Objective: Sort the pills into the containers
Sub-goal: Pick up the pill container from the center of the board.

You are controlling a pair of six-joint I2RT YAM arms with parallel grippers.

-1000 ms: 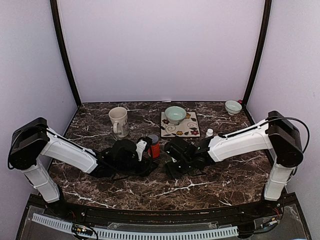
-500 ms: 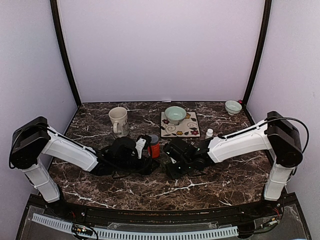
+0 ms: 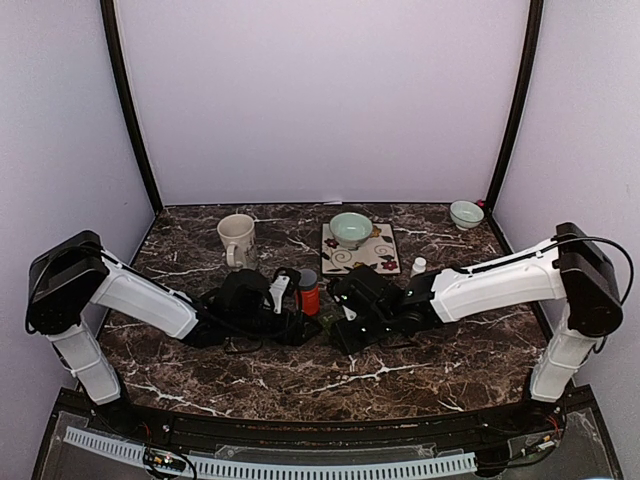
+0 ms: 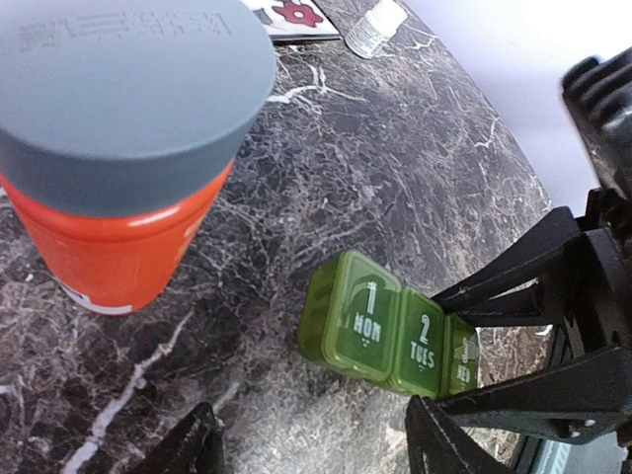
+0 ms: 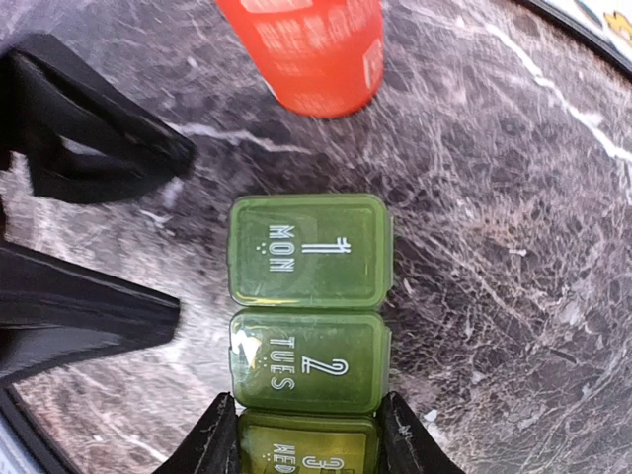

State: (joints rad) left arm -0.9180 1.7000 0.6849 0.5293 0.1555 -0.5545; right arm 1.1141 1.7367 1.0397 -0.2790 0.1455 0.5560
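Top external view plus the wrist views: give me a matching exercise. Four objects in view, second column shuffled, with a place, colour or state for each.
Column one
1. pill organizer
2. orange bottle
3. mug
4. small white bottle

Column two
A. just right of the floral tile
B. grey cap on
C. beige, furthest left of the four
D. green, lids shut, marked MON, TUES, WED

Pairs: 1-D, 2-B, 3-C, 4-A

Pill-box strip (image 5: 308,355) in right gripper just before bottle (image 5: 311,49), mug (image 3: 236,240) back-L, bowl (image 3: 350,229) on tile (image 3: 381,263) behind.
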